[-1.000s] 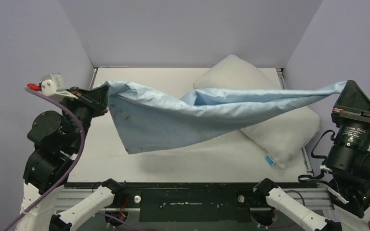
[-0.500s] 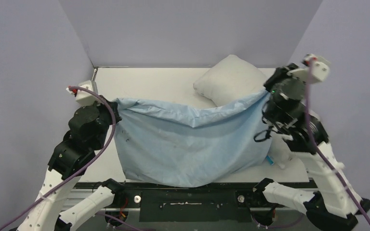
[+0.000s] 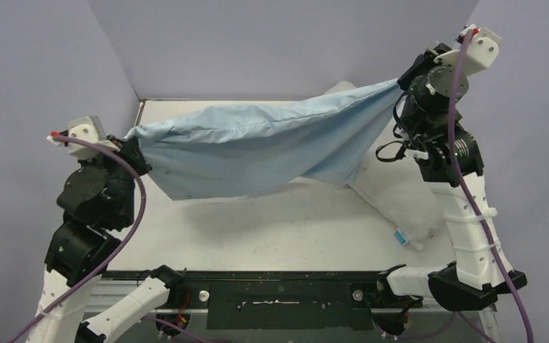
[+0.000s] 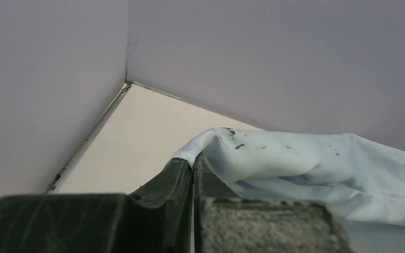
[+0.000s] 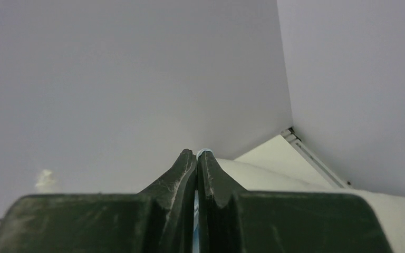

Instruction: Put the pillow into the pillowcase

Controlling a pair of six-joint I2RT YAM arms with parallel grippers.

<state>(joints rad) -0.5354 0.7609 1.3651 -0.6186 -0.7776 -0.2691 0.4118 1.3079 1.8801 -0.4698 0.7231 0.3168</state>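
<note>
Lilac-grey walls (image 3: 271,43) on three sides, off-white table (image 3: 257,229) below. The pillowcase (image 3: 257,146) spans nearly the whole width, strung between both arms and hanging clear of the tabletop.

Change: half a sec ago it sagged as a deep sack toward the near edge, w/ the arms closer in. Now the right arm is up high at the far right, the left one has swung back out to the left, and the cloth is pulled into a long, fairly taut band sloping up left to right. Looks like a shake-out to spread the case, not insertion yet. No open mouth is visible facing the pillow (image 3: 400,200), so I judge the stuffing step not started.

The pillow lies diagonally at the far right of the table, its far end hidden behind the raised right end of the case and its near corner poking toward the right edge. It's outside the case.

Left gripper (image 3: 132,146): jaws closed tight on the hem corner; the wrist view shows the cloth folding over the tips. Right gripper (image 3: 402,78): jaws also pressed together, pinching the other end, but its wrist cam shows only a thin blue sliver at the tips, so that bite looks shallow and could slip if tension rises.
</note>
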